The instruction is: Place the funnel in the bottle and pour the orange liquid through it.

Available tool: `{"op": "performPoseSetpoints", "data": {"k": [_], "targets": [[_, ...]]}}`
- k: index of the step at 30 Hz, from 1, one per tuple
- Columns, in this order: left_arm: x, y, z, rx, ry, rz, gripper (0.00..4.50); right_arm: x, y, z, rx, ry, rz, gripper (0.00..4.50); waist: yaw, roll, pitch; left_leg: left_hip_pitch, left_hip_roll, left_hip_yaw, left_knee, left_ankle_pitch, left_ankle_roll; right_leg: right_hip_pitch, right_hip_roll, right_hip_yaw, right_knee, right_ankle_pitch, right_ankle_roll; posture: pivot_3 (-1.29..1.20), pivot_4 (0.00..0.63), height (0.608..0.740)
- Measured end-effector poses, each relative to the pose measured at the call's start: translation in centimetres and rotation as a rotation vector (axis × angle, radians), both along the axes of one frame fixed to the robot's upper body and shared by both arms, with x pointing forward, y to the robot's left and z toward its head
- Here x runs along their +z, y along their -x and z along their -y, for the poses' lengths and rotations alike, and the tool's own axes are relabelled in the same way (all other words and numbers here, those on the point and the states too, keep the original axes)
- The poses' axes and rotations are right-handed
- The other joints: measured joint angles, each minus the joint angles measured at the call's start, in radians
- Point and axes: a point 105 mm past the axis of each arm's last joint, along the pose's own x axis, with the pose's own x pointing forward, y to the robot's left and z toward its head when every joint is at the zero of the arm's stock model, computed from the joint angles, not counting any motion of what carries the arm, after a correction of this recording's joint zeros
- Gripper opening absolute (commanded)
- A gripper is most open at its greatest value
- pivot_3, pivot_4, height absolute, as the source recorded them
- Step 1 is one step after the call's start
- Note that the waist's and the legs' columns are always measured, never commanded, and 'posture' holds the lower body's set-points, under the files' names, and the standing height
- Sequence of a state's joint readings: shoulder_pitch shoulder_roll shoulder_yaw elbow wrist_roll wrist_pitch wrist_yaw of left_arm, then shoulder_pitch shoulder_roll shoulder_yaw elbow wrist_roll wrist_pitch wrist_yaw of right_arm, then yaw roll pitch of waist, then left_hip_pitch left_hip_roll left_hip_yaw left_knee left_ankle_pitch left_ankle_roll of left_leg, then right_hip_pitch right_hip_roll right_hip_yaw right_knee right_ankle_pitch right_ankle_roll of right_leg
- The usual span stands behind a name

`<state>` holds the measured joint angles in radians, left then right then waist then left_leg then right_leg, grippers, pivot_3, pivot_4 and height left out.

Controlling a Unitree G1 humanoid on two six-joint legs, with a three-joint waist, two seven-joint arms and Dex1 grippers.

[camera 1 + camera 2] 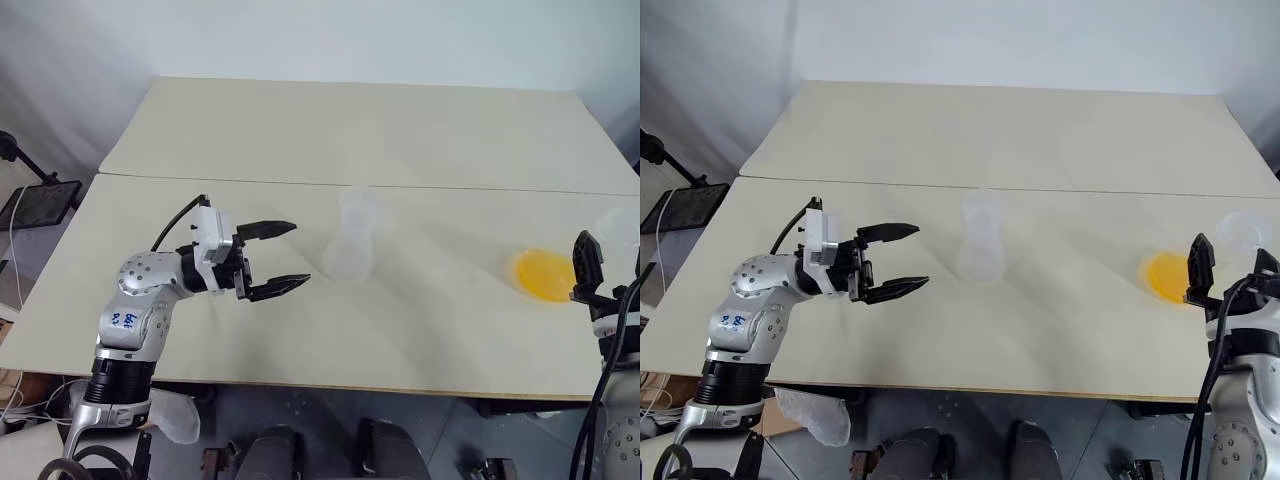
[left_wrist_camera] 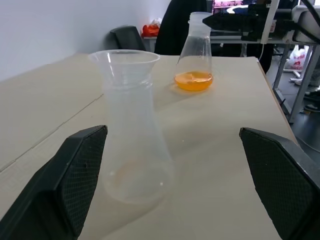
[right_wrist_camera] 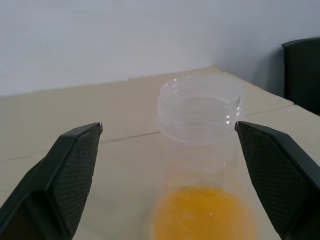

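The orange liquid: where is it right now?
In the head views, the orange liquid sits in a clear conical flask on the table's right side, just ahead of the right gripper.

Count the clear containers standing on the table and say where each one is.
2. The bottle, with the funnel in its neck, stands mid-table ahead of the left gripper. The flask holding orange liquid stands near the table's right end, by the right gripper.

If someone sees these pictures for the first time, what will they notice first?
The orange liquid in a clear flask near the table's right edge, the only strong colour. The open right hand flanks that flask. At mid-table stands the clear bottle, with the open left hand pointing at it.
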<state>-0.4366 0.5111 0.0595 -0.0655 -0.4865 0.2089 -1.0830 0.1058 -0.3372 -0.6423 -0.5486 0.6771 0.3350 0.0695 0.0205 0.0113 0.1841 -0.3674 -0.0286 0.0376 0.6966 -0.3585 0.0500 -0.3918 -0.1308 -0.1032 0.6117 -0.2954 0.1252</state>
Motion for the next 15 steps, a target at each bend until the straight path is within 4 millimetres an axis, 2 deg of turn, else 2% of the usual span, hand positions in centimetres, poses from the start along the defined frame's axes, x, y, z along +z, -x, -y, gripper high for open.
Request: {"op": "performPoseSetpoints", "data": {"k": [15], "targets": [[0.0,0.0,0.0,-0.002,0.001,-0.01,4.5,-0.9,0.8,1.1,-0.087,0.014,-0.031,4.47,0.001,0.002,0.001,-0.001,-0.001,0.0,0.0,0.0,0.0,-0.001,0.0,0.0,0.0,0.0,0.0,0.0,0.15,0.74]]}}
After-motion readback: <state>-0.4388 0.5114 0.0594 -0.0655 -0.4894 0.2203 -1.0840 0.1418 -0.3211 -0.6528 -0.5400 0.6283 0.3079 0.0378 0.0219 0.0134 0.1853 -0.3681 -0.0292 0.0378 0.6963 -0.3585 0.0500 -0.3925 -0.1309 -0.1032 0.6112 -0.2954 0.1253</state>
